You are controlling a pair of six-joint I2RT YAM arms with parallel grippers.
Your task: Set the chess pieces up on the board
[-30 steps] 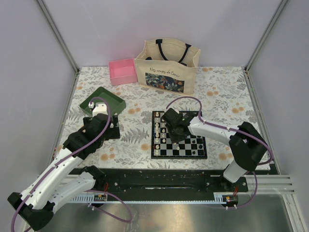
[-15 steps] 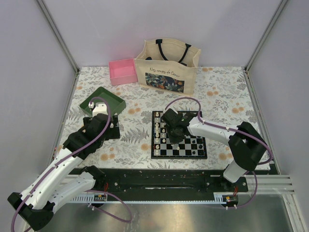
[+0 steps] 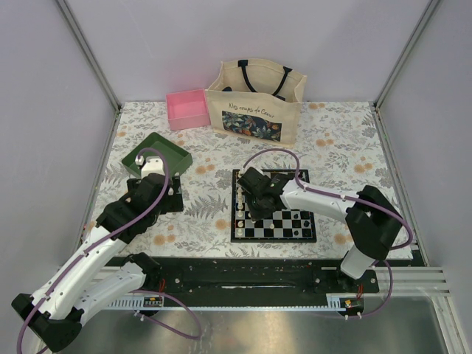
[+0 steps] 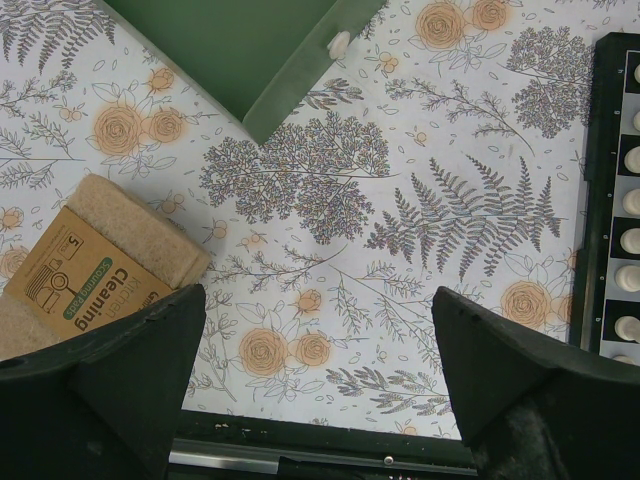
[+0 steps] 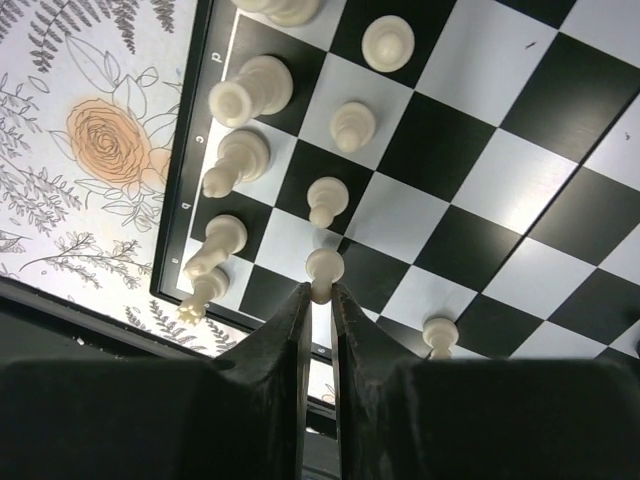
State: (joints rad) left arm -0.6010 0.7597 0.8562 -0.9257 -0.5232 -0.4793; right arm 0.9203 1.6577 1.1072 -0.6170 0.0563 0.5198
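While I stood by the table (image 3: 332,140), the right pincer (image 5: 320,292) was down over the left side of the board (image 3: 274,237), its two dark fingers (image 5: 285,340) pressed together on a cream pawn (image 5: 323,266). The pawn's round base showed just past the fingertips and its head sat in the narrow slit between them; whether its foot touched the square beneath, I could not tell. The board lay flat on the table, close to the near edge and a little right of the middle, in front of the tote bag (image 3: 256,99) and well apart from it. The cream chess pieces (image 5: 250,92) stood along the board's left edge in two files, the taller ones against the black border and a line of pawns one square inward, the gripped pawn in that inner line. Dark pieces on the right-hand squares were too small for me to make out from above. The left pincer (image 4: 318,295) hung over the flowered cloth with its jaws spread wide and nothing between them, between the near corner of the green tray (image 4: 250,50) and the board's left border. A tan sponge pack (image 4: 95,265) lay just beside its left finger. The tray sat toward the table's left edge, and a pink box (image 3: 187,108) stood at the far edge, just left of the bag.
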